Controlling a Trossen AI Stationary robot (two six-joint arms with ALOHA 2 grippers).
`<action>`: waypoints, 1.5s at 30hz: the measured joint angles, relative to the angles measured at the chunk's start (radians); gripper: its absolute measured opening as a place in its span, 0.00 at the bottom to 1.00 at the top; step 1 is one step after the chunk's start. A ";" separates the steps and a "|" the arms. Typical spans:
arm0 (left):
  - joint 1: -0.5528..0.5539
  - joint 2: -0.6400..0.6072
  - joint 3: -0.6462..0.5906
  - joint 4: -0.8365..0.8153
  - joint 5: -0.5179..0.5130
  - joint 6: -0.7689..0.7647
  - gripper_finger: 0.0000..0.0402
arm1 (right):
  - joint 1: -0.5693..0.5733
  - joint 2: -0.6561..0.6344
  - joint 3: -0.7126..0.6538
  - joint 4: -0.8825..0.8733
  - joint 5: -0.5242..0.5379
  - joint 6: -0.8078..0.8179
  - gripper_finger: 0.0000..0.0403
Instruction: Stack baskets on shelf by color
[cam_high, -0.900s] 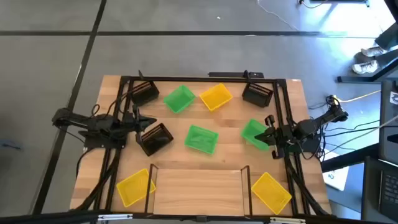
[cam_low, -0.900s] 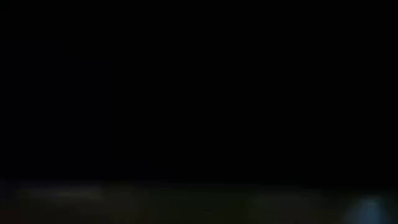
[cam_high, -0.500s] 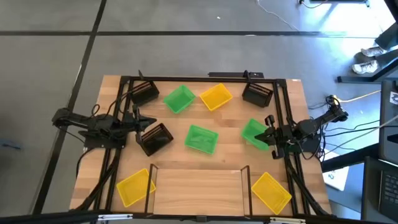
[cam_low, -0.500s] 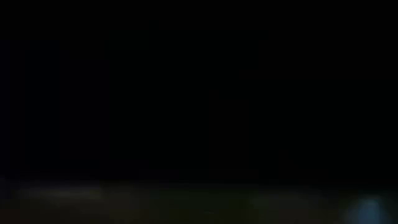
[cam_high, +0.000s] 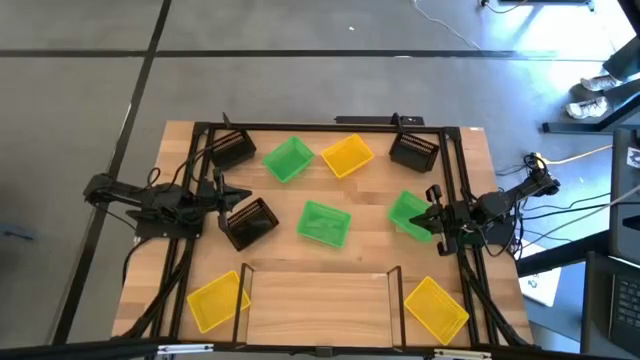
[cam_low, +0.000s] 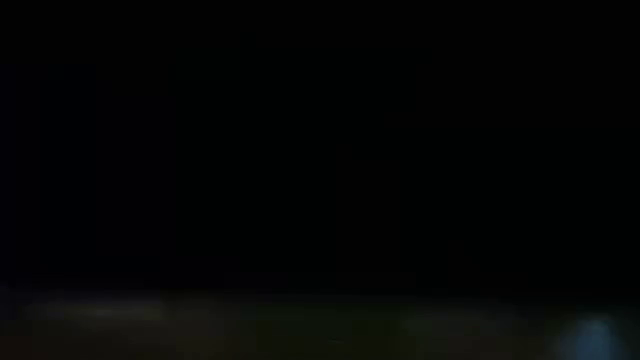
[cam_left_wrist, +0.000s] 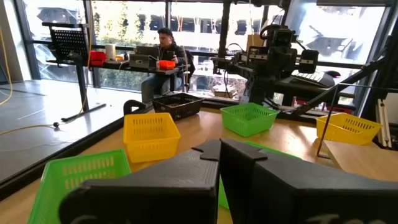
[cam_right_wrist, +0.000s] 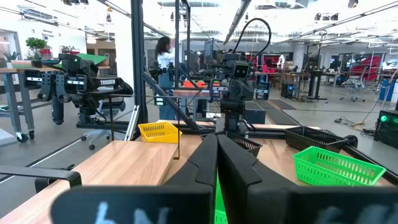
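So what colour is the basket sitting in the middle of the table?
Bright green basket, clearest in the high view.

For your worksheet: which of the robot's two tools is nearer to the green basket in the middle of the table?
Left. The left tool sits beside the middle green basket, with a black basket between; the right tool is farther off, at another green basket.

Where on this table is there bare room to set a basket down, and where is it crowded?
The shelf, between the two front yellow baskets, is bare. A bare strip of tabletop runs between the rear green-and-yellow pair and the middle green basket. It is crowded by the left gripper and right gripper, where baskets sit close.
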 joint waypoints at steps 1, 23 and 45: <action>0.000 0.000 0.000 0.000 0.000 0.000 0.00 | 0.000 0.000 0.000 0.000 0.000 0.000 0.03; 0.000 0.000 0.000 0.000 0.000 0.000 0.00 | 0.000 0.000 0.000 0.000 0.000 0.000 0.03; 0.000 0.000 0.000 0.004 -0.001 0.106 0.00 | 0.000 0.000 0.000 0.000 0.000 0.001 0.03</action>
